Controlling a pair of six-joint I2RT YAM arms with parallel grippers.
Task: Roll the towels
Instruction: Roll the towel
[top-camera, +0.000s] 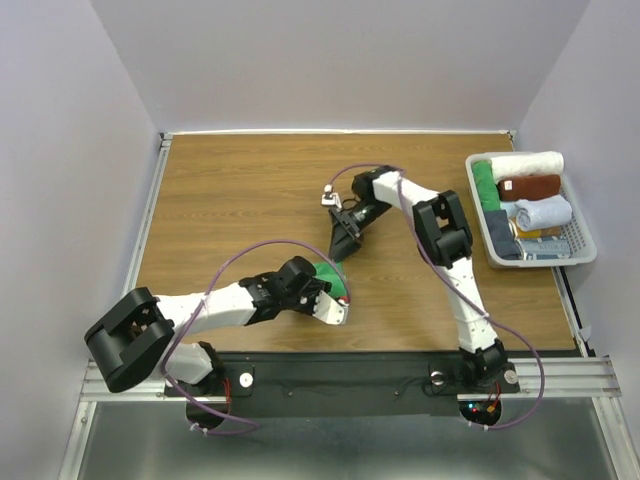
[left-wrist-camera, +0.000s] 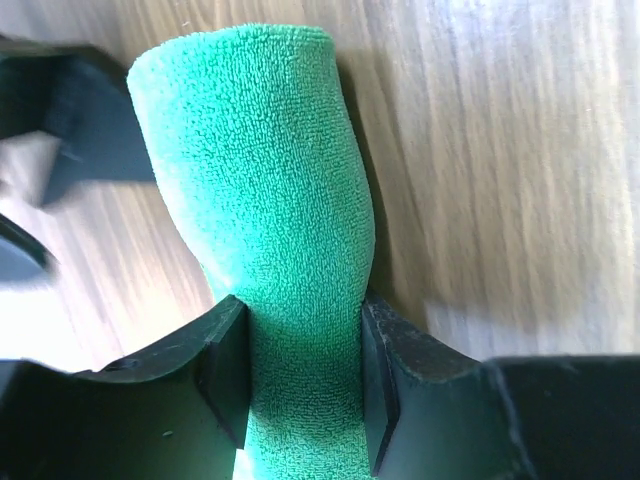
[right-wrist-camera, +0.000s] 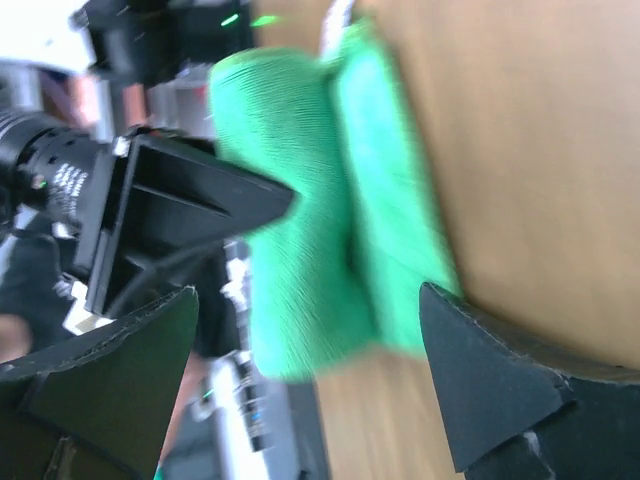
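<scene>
Wood-grain tabletop (left-wrist-camera: 500, 150) carries the rolled green towel (left-wrist-camera: 260, 180), axis six-to-twelve o'clock, near end pinched in my left gripper (left-wrist-camera: 305, 345), right gripper (right-wrist-camera: 308, 300) wide at upper left.

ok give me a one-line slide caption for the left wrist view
Left gripper clamps the rolled green towel on the wooden table.

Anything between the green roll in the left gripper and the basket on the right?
Yes. The right arm lies across the table between the green towel, clamped by the left gripper, and the basket.
</scene>
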